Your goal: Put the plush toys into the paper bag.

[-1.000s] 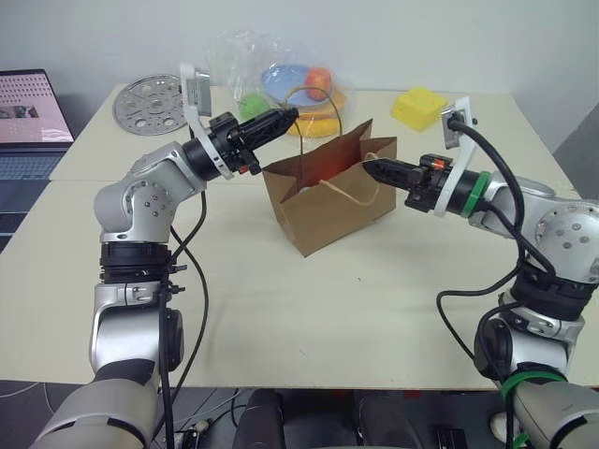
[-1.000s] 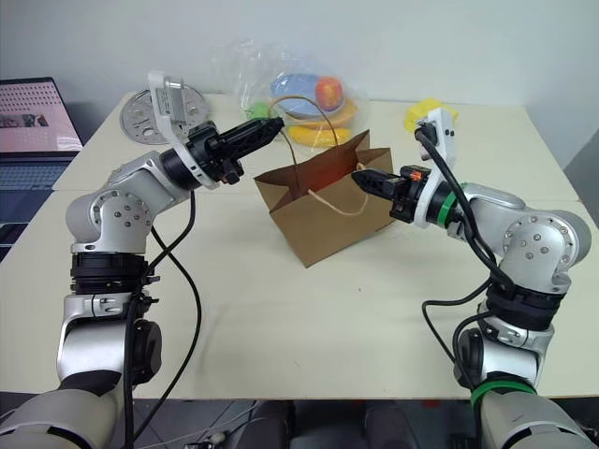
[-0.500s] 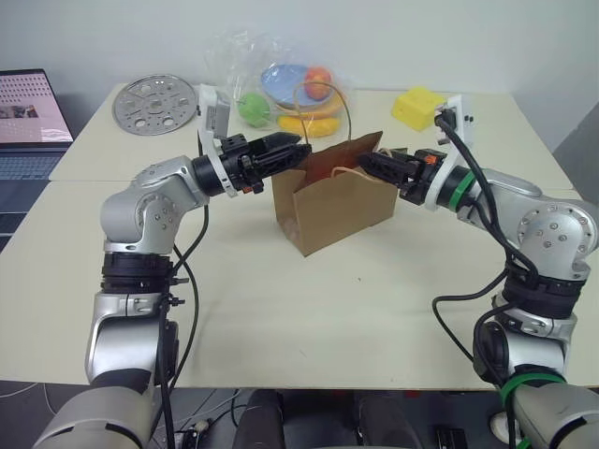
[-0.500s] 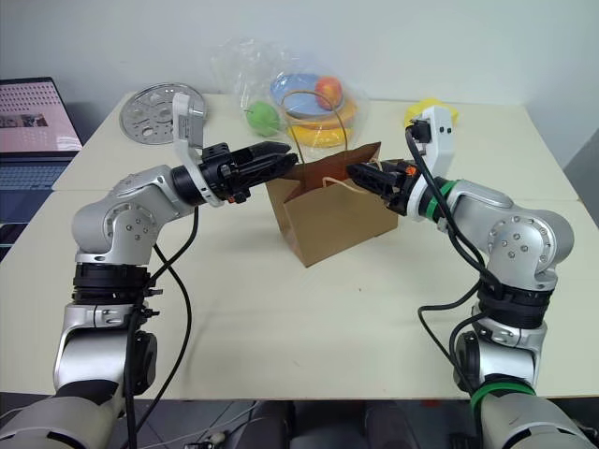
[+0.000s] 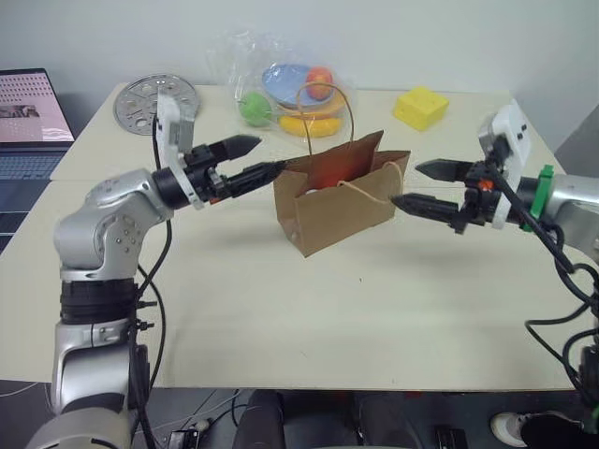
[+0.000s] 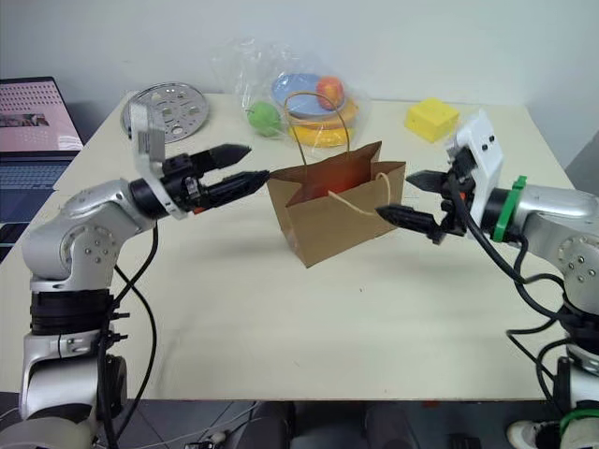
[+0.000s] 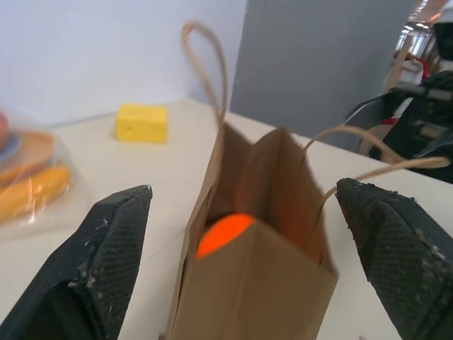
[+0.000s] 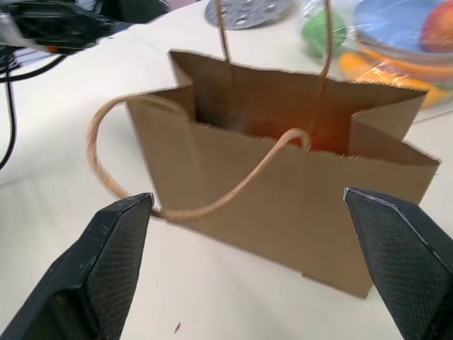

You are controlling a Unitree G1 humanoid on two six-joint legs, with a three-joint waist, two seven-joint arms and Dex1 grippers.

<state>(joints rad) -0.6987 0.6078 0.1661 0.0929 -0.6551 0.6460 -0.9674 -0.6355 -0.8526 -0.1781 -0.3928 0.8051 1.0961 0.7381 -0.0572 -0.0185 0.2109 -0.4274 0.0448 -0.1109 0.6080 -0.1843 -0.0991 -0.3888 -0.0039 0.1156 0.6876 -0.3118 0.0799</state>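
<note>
From my station I see the table [image 5: 309, 346] with a wide bare part nearest to me. At the middle stands the paper bag [image 5: 342, 201], upright and with its mouth open. At about 9 o'clock from the bag is the left gripper [image 5: 251, 157]; its two black fingers are spread wide and hold nothing, and the lower finger tip is just beside the bag's edge. At about 3 o'clock from the bag is the right gripper [image 5: 423, 185], also spread wide and empty, with its lower finger near the bag's side and the front handle. In the left wrist view an orange plush toy [image 7: 223, 234] shows inside the bag, low in the opening; the second plush toy I cannot make out. Farther, at 12 o'clock behind the bag, lies a clear plastic bag [image 5: 281, 79] with toy fruit. At 1 o'clock is a yellow block [image 5: 419, 107], at 10 o'clock a round metal disc [image 5: 155, 103], and far at 9 o'clock a laptop [image 5: 33, 117].
</note>
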